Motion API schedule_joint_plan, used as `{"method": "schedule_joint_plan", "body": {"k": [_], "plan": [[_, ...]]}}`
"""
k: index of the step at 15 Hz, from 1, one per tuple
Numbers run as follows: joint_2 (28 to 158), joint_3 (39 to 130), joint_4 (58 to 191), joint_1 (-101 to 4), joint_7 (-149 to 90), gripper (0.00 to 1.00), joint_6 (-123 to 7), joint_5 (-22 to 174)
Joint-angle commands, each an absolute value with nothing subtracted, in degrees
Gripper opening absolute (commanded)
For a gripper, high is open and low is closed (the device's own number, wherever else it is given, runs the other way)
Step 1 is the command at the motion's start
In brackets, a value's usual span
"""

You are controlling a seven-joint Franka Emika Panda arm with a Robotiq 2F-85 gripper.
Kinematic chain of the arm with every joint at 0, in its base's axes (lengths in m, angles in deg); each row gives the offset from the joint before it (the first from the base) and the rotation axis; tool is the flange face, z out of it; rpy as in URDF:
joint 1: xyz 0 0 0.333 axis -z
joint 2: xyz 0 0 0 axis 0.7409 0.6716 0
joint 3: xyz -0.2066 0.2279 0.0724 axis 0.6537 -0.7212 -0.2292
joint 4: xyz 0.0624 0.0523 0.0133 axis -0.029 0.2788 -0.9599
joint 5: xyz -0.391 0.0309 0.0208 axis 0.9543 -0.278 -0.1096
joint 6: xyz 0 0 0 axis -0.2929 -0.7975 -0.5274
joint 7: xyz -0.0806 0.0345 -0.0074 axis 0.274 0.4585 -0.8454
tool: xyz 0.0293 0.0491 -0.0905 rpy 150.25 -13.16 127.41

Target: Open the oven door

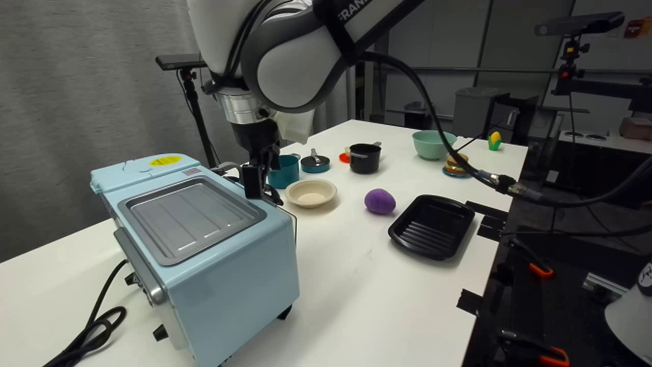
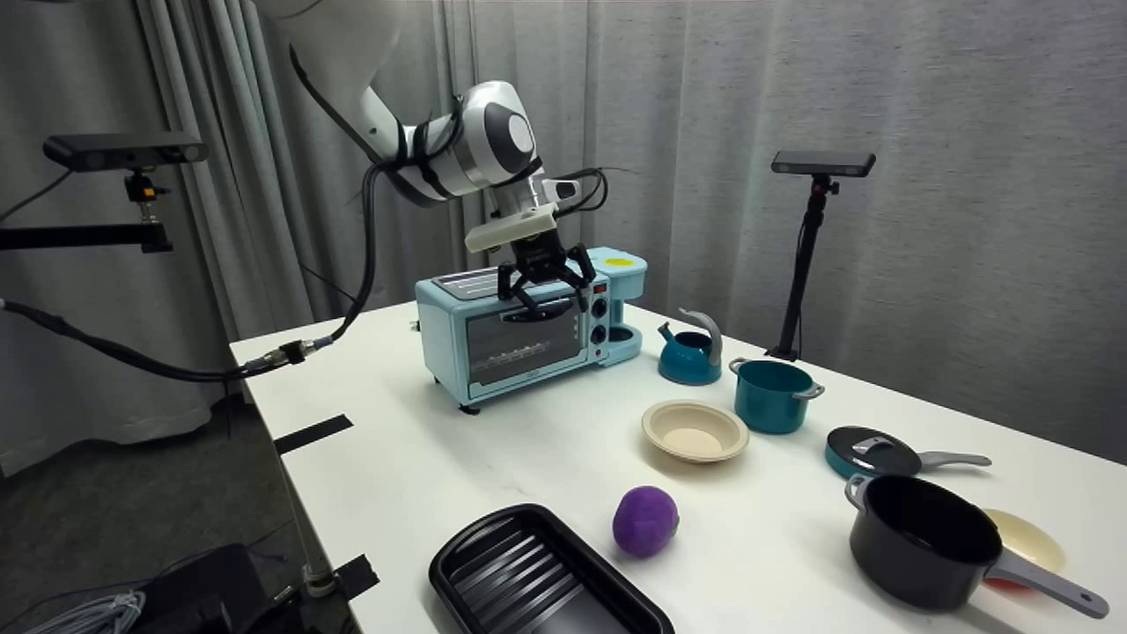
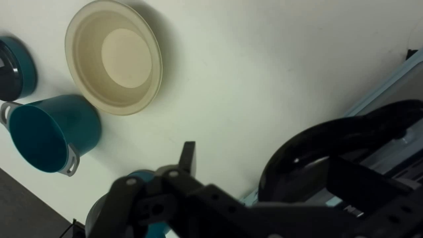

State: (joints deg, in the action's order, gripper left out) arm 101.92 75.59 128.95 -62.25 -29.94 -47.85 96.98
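Observation:
The pale-blue oven (image 1: 239, 270) stands on the white table and also shows in an exterior view (image 2: 445, 339). Its glass-fronted oven door (image 2: 502, 352) is slightly ajar, with a curved black handle (image 2: 528, 313) along the upper edge. My gripper (image 2: 544, 295) is open and points down in front of the top of the door, close to the handle. In the wrist view the handle (image 3: 294, 148) lies between my two spread fingers, and the right finger overlaps it in the picture. Contact with the handle cannot be told. In an exterior view the gripper (image 1: 260, 186) hides part of the oven's front edge.
A beige bowl (image 2: 694, 431), teal pot (image 2: 770, 405) and teal kettle (image 2: 689, 359) stand near the oven's front. A purple toy (image 2: 645, 521), black tray (image 2: 546, 572) and black saucepan (image 2: 920, 546) lie farther out. A black cord (image 1: 97, 326) lies behind the oven.

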Motion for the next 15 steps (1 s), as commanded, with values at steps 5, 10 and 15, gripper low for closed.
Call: {"method": "schedule_joint_plan", "body": {"k": [5, 10, 15], "plan": [[103.87, 77.1, 128.75, -62.46, -27.32, 1.0, -49.13, 97.85], [104.03, 77.6, 128.93, -62.32, -26.66, 1.0, -49.37, 97.96], [104.42, 78.3, 129.03, -62.37, -25.92, 1.0, -49.38, 98.27]]}}
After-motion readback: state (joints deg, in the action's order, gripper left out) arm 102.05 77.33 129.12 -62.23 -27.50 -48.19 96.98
